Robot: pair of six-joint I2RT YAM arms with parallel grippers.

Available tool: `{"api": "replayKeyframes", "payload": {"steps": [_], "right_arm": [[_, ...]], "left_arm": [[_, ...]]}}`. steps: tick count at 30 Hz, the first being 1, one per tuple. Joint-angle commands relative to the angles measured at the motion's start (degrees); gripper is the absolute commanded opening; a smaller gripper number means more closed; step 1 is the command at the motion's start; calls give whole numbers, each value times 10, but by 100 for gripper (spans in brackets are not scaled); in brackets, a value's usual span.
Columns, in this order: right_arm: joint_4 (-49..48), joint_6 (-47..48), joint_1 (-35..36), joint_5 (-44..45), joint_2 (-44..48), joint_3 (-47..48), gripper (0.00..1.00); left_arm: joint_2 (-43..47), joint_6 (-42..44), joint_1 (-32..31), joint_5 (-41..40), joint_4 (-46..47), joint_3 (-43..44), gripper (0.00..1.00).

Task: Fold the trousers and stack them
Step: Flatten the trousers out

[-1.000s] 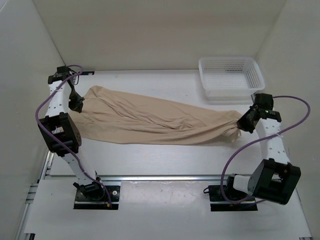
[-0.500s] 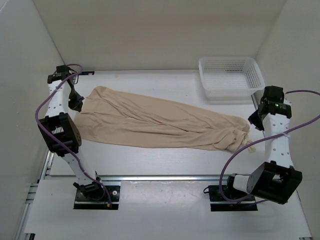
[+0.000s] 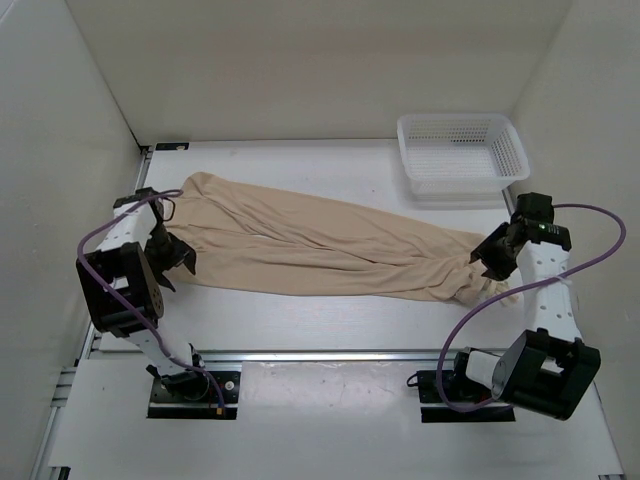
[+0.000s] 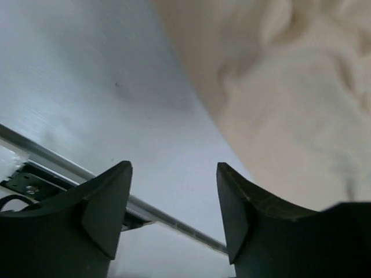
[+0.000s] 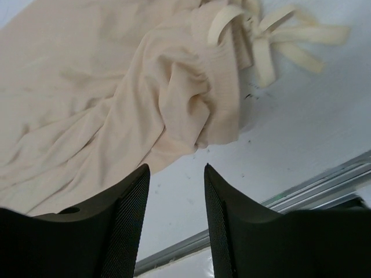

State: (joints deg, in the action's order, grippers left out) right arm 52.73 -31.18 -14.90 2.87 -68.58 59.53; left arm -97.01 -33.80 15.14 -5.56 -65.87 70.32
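Both grippers have let go since the earlier frame: the trousers, then stretched between them, now lie slack on the bench. They run from the far left area diagonally toward the right edge. The fabric is thin, soft and beige-tan, with long lengthwise creases. The gathered, ribbed waistband is bunched at the right end, and the flat cream drawstring is splayed on the bench beside it. The left gripper is over bare bench just beside the left cloth edge, fingers apart and holding nothing. The right gripper is near the waistband, fingers apart and holding nothing. A rectangular white plastic mesh basket occupies the far right corner, apart from the trousers.
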Motion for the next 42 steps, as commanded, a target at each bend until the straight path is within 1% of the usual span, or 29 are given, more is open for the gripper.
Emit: {"api": "replayKeyframes", "payload": {"steps": [1, 3, 5, 6, 7, 9, 10, 11, 12, 15, 19, 22, 29, 31, 33, 35, 36, 39, 40, 42], "right_arm": [[-20, -2, 4, -80, 19, -20, 48], [-20, -2, 4, -80, 19, -26, 48], [-20, -2, 4, -80, 24, -26, 49], [-20, -2, 4, -80, 24, -26, 49], [-14, -2, 4, -85, 24, -26, 51], [-9, 3, 4, -92, 29, -26, 55], [-9, 3, 4, -92, 35, -33, 57], [-4, 3, 4, -97, 35, -45, 58], [-3, -2, 4, -97, 35, -53, 58], [-3, -20, 4, -103, 41, -91, 58], [-3, -52, -1, -103, 41, -129, 50], [-3, -80, -1, -103, 35, -143, 50], [-28, -131, -1, -73, -3, -154, 50], [-28, -146, -1, -66, -3, -154, 50], [-28, -167, -1, -39, -3, -159, 50], [-28, -183, -7, -34, -3, -165, 50], [-28, -183, -13, -34, -3, -165, 50], [-41, -204, -13, -34, -3, -178, 51], [-46, -209, -13, -34, -10, -178, 51], [-58, -215, -13, -27, -16, -183, 51]], "left_arm": [[43, -14, -3, 25, 35, -26, 74], [14, -14, -3, 30, 68, -32, 74], [-18, -19, 2, 30, 80, -21, 72], [-34, -19, 2, 21, 92, -4, 70], [-65, -19, 2, 21, 92, 6, 68], [-89, -19, 2, 21, 92, 31, 59], [-106, -19, 2, 21, 99, 38, 51], [-115, -19, 2, 16, 99, 44, 35], [-123, -19, 2, 16, 99, 50, 11], [-124, -19, 2, 24, 99, 68, 10], [-84, -26, 2, 13, 93, 98, 10], [-67, -34, 2, 18, 87, 118, 10], [-73, -34, 2, 26, 68, 183, 10], [-73, -34, 2, 26, 62, 184, 10], [-73, -28, 2, 26, 49, 189, 10], [-73, -28, 2, 26, 49, 177, 10], [-73, -22, 2, 26, 49, 160, 20], [-73, -12, 2, 26, 54, 131, 27], [-79, -12, 2, 26, 54, 131, 27], [-79, -12, 2, 38, 61, 124, 30]]}}
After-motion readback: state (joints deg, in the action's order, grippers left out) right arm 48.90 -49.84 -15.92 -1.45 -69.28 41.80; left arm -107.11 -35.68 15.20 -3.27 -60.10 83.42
